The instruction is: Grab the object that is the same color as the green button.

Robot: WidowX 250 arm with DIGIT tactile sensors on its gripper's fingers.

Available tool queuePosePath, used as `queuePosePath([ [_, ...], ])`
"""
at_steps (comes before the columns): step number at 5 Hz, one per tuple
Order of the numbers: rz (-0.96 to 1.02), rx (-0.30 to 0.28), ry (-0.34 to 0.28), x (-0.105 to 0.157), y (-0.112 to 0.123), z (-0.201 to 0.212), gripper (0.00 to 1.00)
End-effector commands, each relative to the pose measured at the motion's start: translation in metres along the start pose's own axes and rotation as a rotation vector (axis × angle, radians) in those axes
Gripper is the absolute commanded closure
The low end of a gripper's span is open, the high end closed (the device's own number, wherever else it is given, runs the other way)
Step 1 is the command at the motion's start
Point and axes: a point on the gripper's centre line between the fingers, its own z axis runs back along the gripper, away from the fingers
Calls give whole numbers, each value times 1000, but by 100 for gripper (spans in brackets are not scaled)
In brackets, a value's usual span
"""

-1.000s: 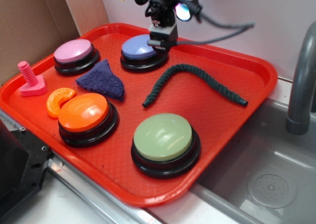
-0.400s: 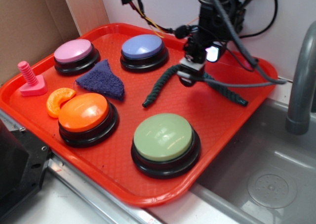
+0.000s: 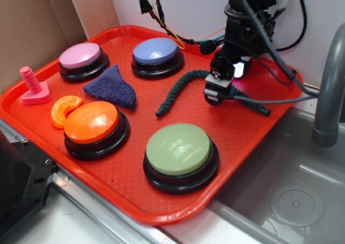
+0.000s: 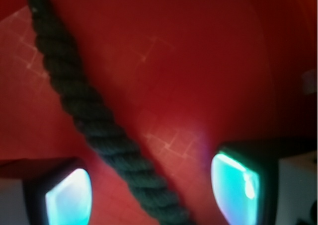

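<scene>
A long dark green twisted rope piece (image 3: 180, 90) lies wavy across the middle of the red tray (image 3: 135, 179). The big pale green domed button (image 3: 178, 148) on a black base sits at the tray's front. My gripper (image 3: 216, 95) is low over the rope's right half, hiding part of it. In the wrist view the rope (image 4: 94, 115) runs diagonally between my two open glowing fingers, and the gripper (image 4: 149, 190) straddles it without closing on it.
A blue button (image 3: 155, 51), a pink button (image 3: 80, 55) and an orange button (image 3: 91, 122) stand on the tray, with a dark blue fuzzy triangular cloth (image 3: 111, 86), an orange slice (image 3: 64, 109) and a pink bolt (image 3: 33, 86). A sink (image 3: 291, 195) and a grey pipe (image 3: 329, 88) are at right.
My gripper has moved from over the blue button to the right and down, and now sits low over the rope's right half.
</scene>
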Motion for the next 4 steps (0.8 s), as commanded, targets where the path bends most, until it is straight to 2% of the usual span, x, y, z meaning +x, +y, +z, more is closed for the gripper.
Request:
queuePosePath([
  [1,26,7,37,-7,-28,-19,100],
  [3,97,18,74,-18,-41,-28,100],
  [4,342,-47,84,-64,-75,-9,100],
])
